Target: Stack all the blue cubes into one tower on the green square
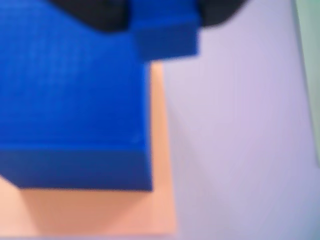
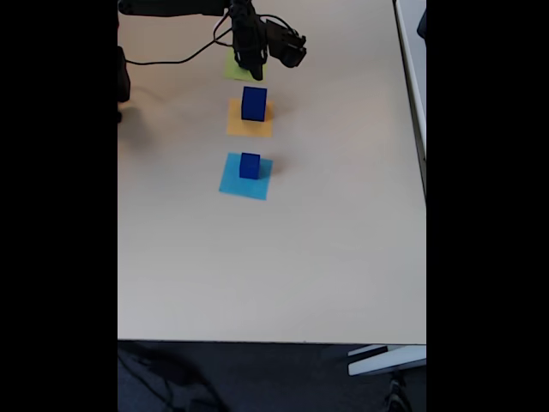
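In the fixed view we see the arm reaching in from the top edge of the pale table, its gripper hanging over the green square, which lies nearest the arm and is partly hidden by it. Just below that in the picture sits the orange square with a large blue cube standing on it, toward its upper right part. Further down lies the light-blue square, and a smaller blue cube rests on its upper half. The three squares run in a line down the table, close to each other but apart. A black cable trails across the table's top left corner. In the wrist view, which is blurred, we look down on the large blue cube from close above, with the orange square showing beneath it at the bottom and right. A small blue cube sits at the top of that picture against a dark part of the gripper, and it appears to be held there, though we cannot tell how far the jaws are spread or whether they truly clamp it.
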Robot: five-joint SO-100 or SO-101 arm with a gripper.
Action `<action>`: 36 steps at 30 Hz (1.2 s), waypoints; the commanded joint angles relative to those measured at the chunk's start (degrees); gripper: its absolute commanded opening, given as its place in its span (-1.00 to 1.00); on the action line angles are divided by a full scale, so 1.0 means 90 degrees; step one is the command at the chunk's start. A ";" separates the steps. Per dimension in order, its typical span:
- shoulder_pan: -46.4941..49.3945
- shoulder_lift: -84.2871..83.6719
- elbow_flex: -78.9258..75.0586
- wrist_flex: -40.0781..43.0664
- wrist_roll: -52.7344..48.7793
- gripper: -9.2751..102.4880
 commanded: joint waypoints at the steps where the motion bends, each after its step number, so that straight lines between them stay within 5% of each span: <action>1: 0.0088 0.0654 0.0088 -0.0117 -0.0049 -0.84; 36: 0.0352 0.0400 0.0703 -0.0713 0.0498 -0.82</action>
